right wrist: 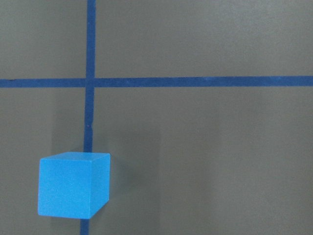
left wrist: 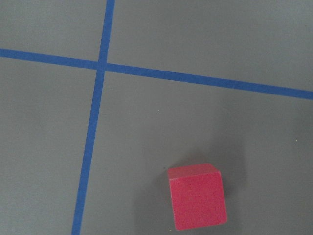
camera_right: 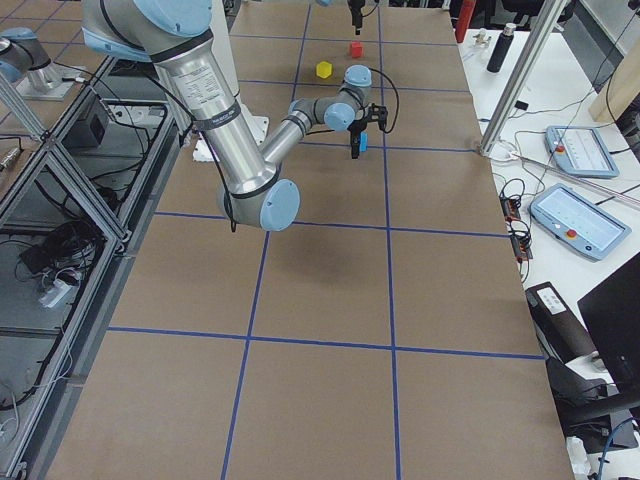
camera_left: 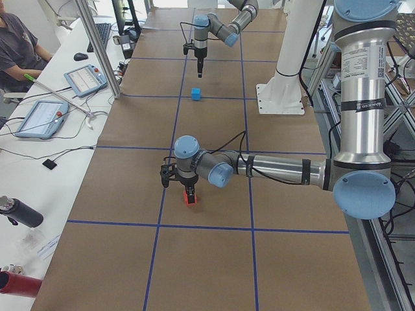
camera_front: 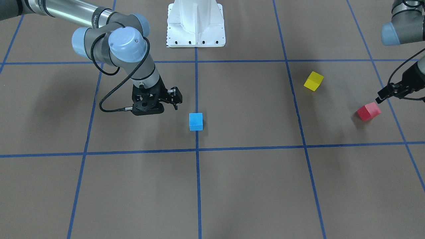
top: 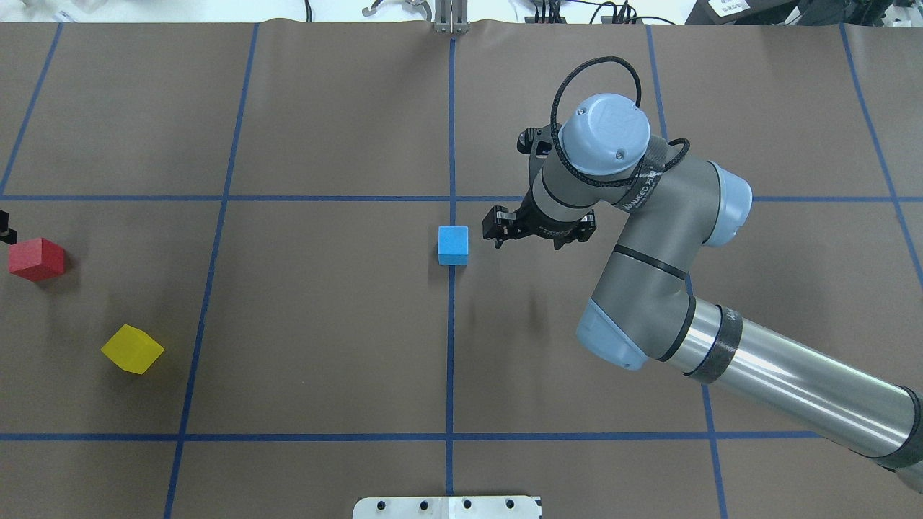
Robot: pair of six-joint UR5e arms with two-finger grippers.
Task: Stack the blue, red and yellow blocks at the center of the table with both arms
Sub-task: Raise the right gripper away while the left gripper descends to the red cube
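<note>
Seen from overhead, right fingers (top: pixel 499 232) hang spread wide and empty at three o'clock from the blue block (top: pixel 453 245). Left fingers (camera_front: pixel 382 96) hover just beside the red block (camera_front: pixel 368 111); they are wide open.

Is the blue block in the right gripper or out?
Out: the blue block rests on the table, apart from the right gripper.

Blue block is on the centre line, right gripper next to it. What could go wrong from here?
1. The right gripper hangs close beside the blue block; a sideways move might nudge it off the tape line.
2. The red block sits low and off-centre in the left wrist view, so the left gripper may catch a corner and knock it.
3. The yellow block lies askew to that line; an unaligned grasp could slip.
</note>
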